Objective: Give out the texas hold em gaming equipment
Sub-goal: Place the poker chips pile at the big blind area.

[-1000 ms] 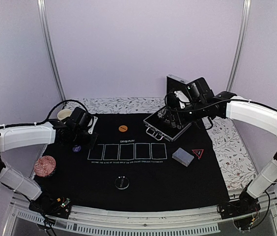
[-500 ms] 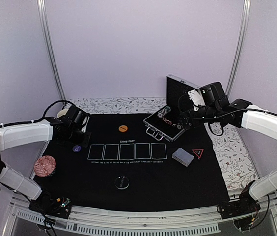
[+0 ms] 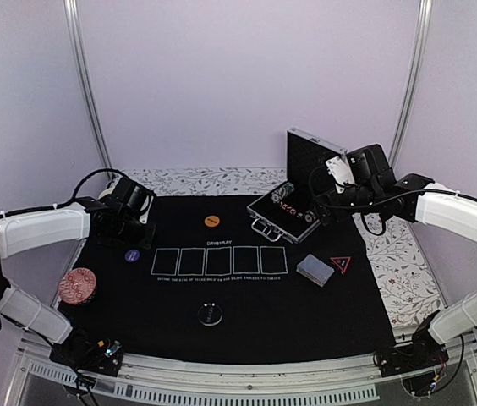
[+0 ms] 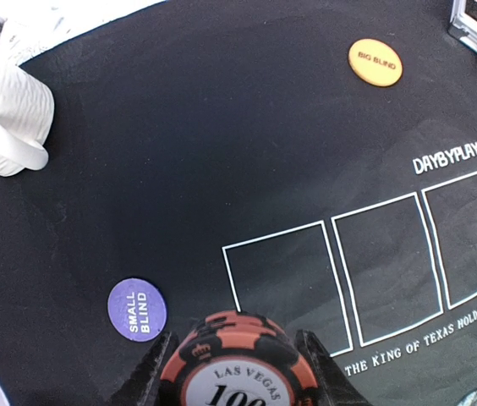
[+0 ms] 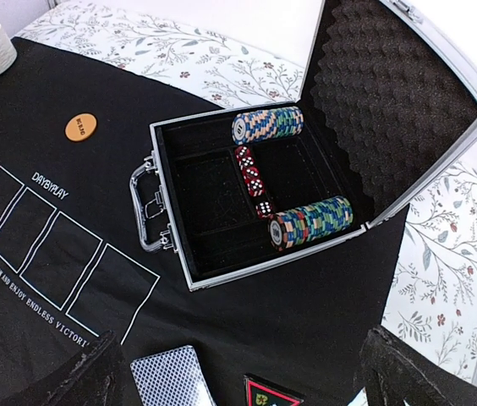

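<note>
My left gripper (image 4: pixel 238 372) is shut on a short stack of orange-and-black poker chips (image 4: pixel 240 359) marked LAS VEGAS 100, held above the black mat near the purple SMALL BLIND disc (image 4: pixel 136 309). In the top view this gripper (image 3: pixel 134 230) hangs just behind that disc (image 3: pixel 132 255). The orange BIG BLIND disc (image 3: pixel 211 222) lies mid-mat. My right gripper (image 5: pixel 251 376) is open and empty, above the grey-blue card deck (image 5: pixel 171 378) and red-edged triangle marker (image 5: pixel 271 393). Two rows of striped chips (image 5: pixel 313 222) lie in the open case. A black-and-white disc (image 3: pixel 210 315) lies near the front.
The silver case (image 3: pixel 282 213) stands open at the back right, lid (image 3: pixel 306 156) upright, with red dice (image 5: pixel 253 179) inside. A cream mug (image 3: pixel 110 196) stands at the back left. A reddish round patterned thing (image 3: pixel 78 285) lies at the mat's left edge. Card outlines (image 3: pixel 219 260) cross the middle.
My right arm has drawn back to the right, off the open case, with its gripper empty. My left gripper has shifted slightly back and left, still holding the chips.
</note>
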{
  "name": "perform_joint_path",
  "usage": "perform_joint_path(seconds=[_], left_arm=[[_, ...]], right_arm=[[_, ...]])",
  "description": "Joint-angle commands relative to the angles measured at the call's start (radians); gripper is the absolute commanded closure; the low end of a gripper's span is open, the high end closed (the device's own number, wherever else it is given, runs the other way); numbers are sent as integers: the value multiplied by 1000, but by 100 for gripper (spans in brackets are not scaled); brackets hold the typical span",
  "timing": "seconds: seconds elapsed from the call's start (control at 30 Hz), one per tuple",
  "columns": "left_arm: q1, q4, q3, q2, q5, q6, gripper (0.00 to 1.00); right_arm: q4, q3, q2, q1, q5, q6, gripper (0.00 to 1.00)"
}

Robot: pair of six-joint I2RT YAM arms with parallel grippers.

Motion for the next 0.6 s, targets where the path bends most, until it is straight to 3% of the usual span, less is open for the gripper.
perform_joint_path(seconds=[0.0, 0.57], left_arm=[[14, 34, 26, 4, 6, 15, 100], [14, 123, 231, 248, 85, 76, 100]], right_arm=[[27, -7, -13, -9, 19, -10, 1], [53, 28, 15, -60, -14, 3, 1]])
